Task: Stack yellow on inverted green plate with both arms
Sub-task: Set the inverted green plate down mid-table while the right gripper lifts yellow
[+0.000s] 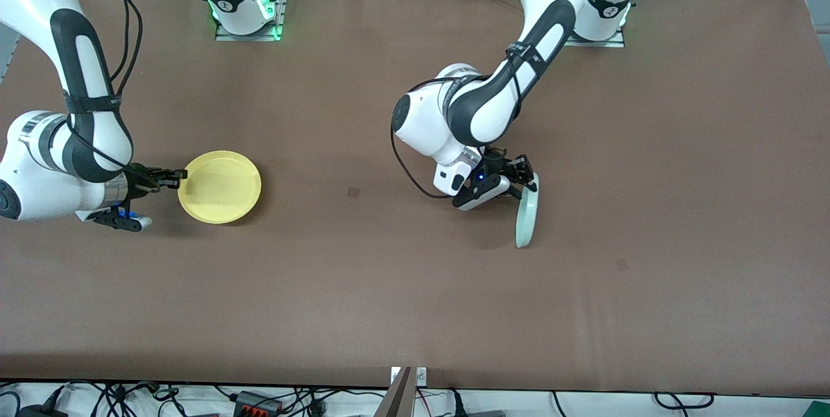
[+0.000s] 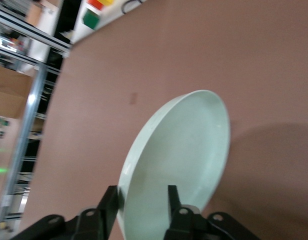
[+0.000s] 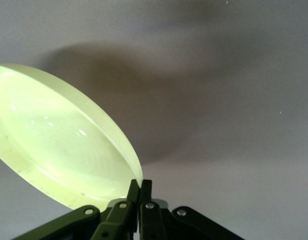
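The yellow plate (image 1: 220,187) is open side up toward the right arm's end of the table. My right gripper (image 1: 179,176) is shut on its rim at the edge toward that end. In the right wrist view the fingers (image 3: 134,187) pinch the rim of the yellow plate (image 3: 54,145), and a shadow lies under it. The pale green plate (image 1: 526,214) stands on its edge near the table's middle, its lower edge at the table. My left gripper (image 1: 529,179) is opening at its upper rim. In the left wrist view the green plate (image 2: 184,150) sits between the fingers (image 2: 110,202).
The brown table (image 1: 389,287) is bare between the two plates, apart from a small dark mark (image 1: 353,192). The arm bases (image 1: 246,8) stand along the edge farthest from the front camera. Cables and a power strip (image 1: 259,402) lie below the nearest edge.
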Robot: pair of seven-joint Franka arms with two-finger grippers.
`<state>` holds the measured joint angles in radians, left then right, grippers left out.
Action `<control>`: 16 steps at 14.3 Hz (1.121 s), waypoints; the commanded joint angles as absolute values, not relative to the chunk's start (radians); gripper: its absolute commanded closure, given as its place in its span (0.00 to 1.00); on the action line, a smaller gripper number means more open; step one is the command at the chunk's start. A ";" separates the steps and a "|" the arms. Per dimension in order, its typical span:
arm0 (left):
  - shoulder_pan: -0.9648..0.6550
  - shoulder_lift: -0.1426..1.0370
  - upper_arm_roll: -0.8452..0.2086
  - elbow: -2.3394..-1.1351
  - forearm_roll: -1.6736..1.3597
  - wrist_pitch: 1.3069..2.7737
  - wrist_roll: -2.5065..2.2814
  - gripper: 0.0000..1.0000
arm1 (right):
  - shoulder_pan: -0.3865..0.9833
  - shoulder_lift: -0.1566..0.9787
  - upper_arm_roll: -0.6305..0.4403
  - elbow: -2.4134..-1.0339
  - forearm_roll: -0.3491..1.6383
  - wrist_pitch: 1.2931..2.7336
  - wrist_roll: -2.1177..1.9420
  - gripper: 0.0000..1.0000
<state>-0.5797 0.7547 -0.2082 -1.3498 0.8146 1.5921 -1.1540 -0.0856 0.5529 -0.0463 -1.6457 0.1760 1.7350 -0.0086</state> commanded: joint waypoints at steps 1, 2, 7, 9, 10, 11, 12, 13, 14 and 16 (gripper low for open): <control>-0.558 0.746 -0.216 -1.351 0.704 1.724 -1.163 0.00 | -0.097 0.552 -0.041 -1.629 0.192 1.710 -0.018 1.00; -0.561 0.744 -0.219 -1.348 0.678 1.762 -1.163 0.00 | -0.098 0.552 -0.041 -1.631 0.192 1.709 -0.018 1.00; -0.528 0.672 -0.219 -1.350 0.389 1.959 -1.164 0.00 | -0.092 0.552 -0.041 -1.623 0.183 1.709 -0.020 1.00; -0.522 0.641 -0.218 -1.350 0.345 1.959 -1.157 0.00 | -0.092 0.552 -0.038 -1.594 0.192 1.691 -0.011 1.00; -0.506 0.628 -0.218 -1.353 0.345 1.954 -1.132 0.00 | -0.089 0.552 -0.037 -1.579 0.192 1.666 -0.011 1.00; -0.477 0.609 -0.218 -1.364 0.345 1.947 -1.073 0.00 | -0.083 0.552 -0.034 -1.568 0.193 1.654 -0.011 1.00; -0.438 0.591 -0.218 -1.368 0.345 1.944 -0.993 0.00 | -0.071 0.552 -0.032 -1.562 0.198 1.648 -0.011 1.00; -0.404 0.577 -0.218 -1.373 0.345 1.925 -0.930 0.00 | -0.055 0.555 -0.032 -1.560 0.222 1.646 -0.009 1.00; -0.370 0.562 -0.218 -1.374 0.345 1.870 -0.852 0.00 | -0.039 0.566 -0.032 -1.549 0.276 1.644 -0.005 1.00; -0.318 0.542 -0.218 -1.376 0.345 1.780 -0.674 0.00 | 0.017 0.587 -0.032 -1.532 0.334 1.647 0.052 1.00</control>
<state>-0.3672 0.5912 -0.2083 -1.3368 0.3706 1.8412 -0.8265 -0.0334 0.5592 -0.0306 -1.5693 0.2856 1.6675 0.0015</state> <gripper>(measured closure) 0.000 0.969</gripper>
